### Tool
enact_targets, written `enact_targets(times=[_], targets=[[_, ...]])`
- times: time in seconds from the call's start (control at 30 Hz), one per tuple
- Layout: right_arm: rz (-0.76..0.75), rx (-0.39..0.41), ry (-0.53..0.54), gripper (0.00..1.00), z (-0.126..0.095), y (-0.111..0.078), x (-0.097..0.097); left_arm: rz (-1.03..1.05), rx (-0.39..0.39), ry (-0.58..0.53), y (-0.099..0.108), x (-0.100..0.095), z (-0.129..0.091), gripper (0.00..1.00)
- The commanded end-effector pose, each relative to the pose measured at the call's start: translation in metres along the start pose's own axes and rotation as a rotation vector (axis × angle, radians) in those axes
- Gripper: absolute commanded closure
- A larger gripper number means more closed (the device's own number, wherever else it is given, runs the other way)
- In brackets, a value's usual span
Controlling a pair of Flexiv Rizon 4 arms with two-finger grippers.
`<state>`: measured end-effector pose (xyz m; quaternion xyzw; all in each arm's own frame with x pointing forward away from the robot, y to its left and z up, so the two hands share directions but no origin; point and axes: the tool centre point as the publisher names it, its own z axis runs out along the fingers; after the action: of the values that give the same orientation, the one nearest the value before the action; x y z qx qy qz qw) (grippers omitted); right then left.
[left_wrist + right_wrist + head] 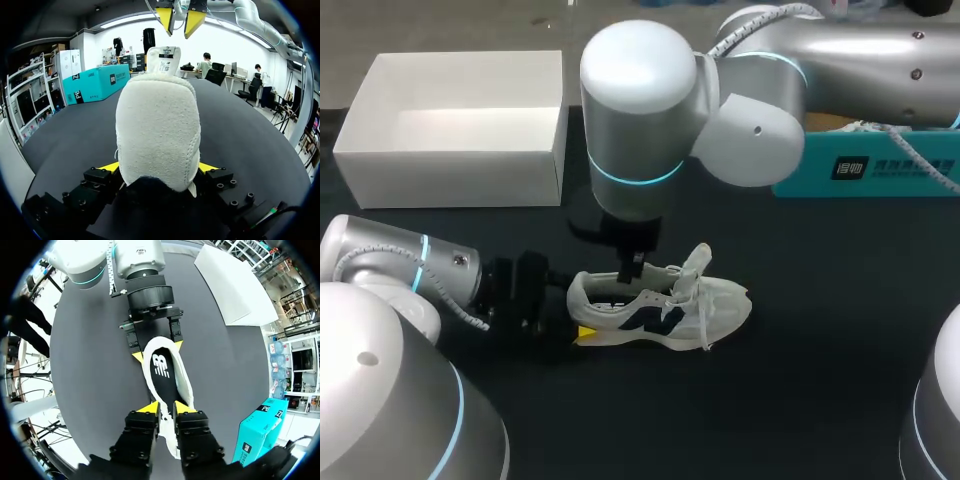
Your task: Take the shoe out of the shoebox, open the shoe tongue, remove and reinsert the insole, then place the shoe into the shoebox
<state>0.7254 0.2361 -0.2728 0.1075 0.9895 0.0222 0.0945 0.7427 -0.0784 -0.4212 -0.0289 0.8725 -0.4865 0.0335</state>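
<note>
Shoe heel pinched in left pincer; right pincer, slightly spread, hovers above its opening.

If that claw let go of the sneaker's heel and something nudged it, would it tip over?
Probably not: the sneaker sits flat on its broad sole. Its soft fabric upper suggests it is light, so a nudge would likely slide it. The raised tongue would probably bend easily.

There is one shoe with one insole, one white box, one teal box, and two grippers, the left gripper and the right gripper.
</note>
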Motion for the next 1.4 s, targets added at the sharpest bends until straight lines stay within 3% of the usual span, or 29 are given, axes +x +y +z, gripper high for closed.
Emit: enact_targets(times=[0.03,0.3,0.8,1.13,1.27,1.4], targets=[[0.000,0.004,-0.001,1.00,0.001,0.002,0.001,0.001,0.001,-0.002,0.001,0.001,-0.001,1.00],[-0.027,0.008,-0.110,1.00,0.035,0.009,-0.011,0.001,0.001,-0.002,0.001,0.001,-0.001,1.00],[-0.048,0.041,-0.018,1.00,0.082,-0.005,-0.022,0.001,0.001,-0.002,0.001,0.001,-0.001,1.00],[-0.040,0.068,0.103,1.00,0.092,-0.023,0.002,0.001,0.001,-0.002,0.001,0.001,-0.001,1.00],[-0.063,0.081,0.167,1.00,0.093,-0.023,0.013,0.001,0.001,-0.002,0.001,0.001,-0.001,1.00],[-0.078,0.085,0.176,1.00,0.102,-0.016,0.011,0.001,0.001,-0.002,0.001,0.001,-0.001,1.00]])
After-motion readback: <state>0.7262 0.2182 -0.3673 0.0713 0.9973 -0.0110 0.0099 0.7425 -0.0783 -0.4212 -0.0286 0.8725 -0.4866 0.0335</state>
